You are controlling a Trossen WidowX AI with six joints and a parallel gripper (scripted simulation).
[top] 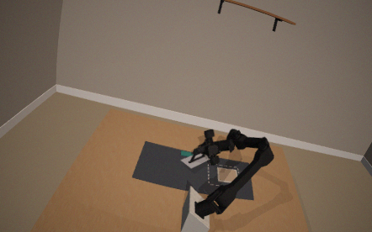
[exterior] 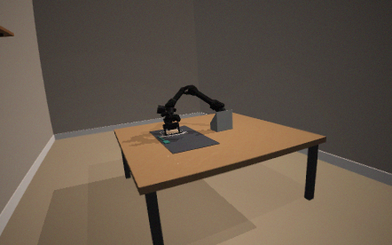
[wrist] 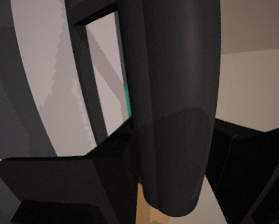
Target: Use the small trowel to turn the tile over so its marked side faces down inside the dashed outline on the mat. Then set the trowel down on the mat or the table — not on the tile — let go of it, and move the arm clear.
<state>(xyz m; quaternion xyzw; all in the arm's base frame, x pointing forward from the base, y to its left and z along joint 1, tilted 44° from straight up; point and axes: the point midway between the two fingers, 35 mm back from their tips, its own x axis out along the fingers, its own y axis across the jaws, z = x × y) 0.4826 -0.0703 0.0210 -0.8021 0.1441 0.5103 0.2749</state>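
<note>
Six-joint arm (top: 249,172) (exterior: 191,90) bent at elbow, reaching out; gripper (top: 199,153) (exterior: 172,132) (wrist: 159,117) low, pointing down, fingers closed on dark handle.

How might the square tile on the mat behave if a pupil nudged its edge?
The tile would probably slide rather than roll, being square and lying flat on the mat. It looks stiff, its edges straight. Its low profile makes tipping unlikely.

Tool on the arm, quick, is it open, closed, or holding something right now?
Tool: closed on the dark handle of the trowel.
</note>
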